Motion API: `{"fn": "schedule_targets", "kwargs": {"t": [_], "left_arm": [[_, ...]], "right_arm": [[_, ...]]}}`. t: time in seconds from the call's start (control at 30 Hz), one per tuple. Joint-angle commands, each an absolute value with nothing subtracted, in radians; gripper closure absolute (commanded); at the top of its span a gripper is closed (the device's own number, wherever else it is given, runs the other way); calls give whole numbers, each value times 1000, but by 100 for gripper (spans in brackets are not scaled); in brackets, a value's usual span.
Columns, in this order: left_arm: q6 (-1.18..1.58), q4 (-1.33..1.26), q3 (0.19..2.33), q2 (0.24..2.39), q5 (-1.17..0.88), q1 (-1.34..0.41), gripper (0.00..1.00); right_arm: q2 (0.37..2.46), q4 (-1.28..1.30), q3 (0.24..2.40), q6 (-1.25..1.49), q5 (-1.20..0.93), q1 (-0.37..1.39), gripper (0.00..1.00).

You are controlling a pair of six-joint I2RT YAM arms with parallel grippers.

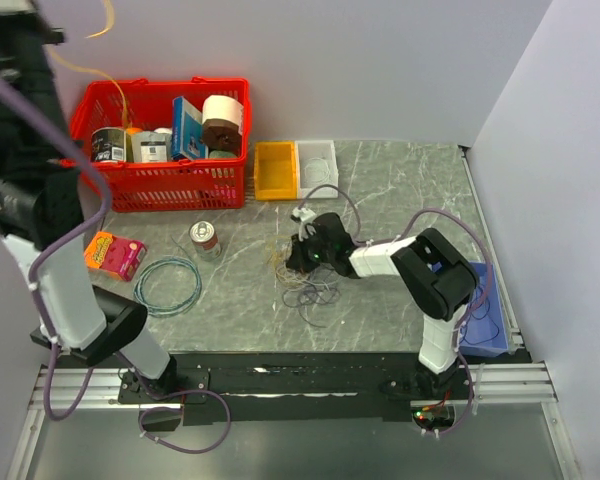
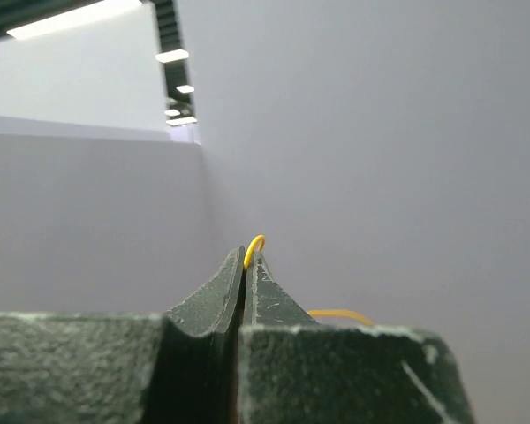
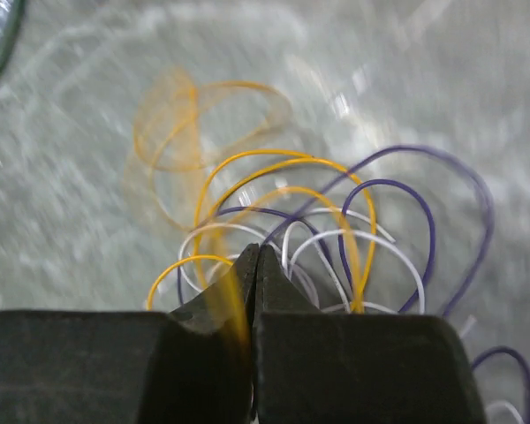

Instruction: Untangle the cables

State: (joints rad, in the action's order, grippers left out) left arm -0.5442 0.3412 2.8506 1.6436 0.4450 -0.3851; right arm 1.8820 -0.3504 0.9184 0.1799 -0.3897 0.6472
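Observation:
The cables (image 1: 305,285) lie in a loose heap mid-table. In the right wrist view they are purple loops (image 3: 428,221), white loops (image 3: 371,243) and yellow loops (image 3: 274,163). My right gripper (image 1: 298,258) is low over the heap. Its jaws (image 3: 257,252) are pressed together, and a blurred yellow strand (image 3: 225,305) runs into their seam. My left gripper (image 1: 55,37) is raised high at the far left. It (image 2: 250,256) is shut on a thin yellow cable (image 2: 256,240), which pokes out above the tips. That yellow cable (image 1: 100,75) trails down toward the basket.
A red basket (image 1: 160,185) of goods stands at the back left, with a yellow bin (image 1: 276,170) and a white bin (image 1: 317,165) beside it. A can (image 1: 205,238), a teal coil (image 1: 167,285) and an orange box (image 1: 115,253) lie left of the heap. A blue tray (image 1: 485,320) sits at the right edge.

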Motion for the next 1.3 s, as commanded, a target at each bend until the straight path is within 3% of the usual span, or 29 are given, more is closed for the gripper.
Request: {"fn": "schedule_targets", "kwargs": {"t": [0.0,0.2,0.4,0.7,0.83,1.0,1.27], "left_arm": [[-606,325,2869,1629,488,-385,99],[-474,507,2775,1641,261,-385,99],[-283,520,2668,1684,101,-385,99],[-144,422,2714,1784,114,-385,99],[-150,301,2559,1798,121,-385,99],[-210,77,2438,1937,190,-385,99],[-252,-94,2502,2187,160,-413,99]], "right_arm": [[1796,-414,865,239,-399,621,100],[1752,-384,882,235,-394,621,100],[1652,-371,861,216,-348,621,100],[1568,-313,799,198,-270,617,100],[1557,-308,790,195,-253,615,100],[1529,-290,782,195,-221,614,100],[1497,-308,739,230,-216,614,100]]}}
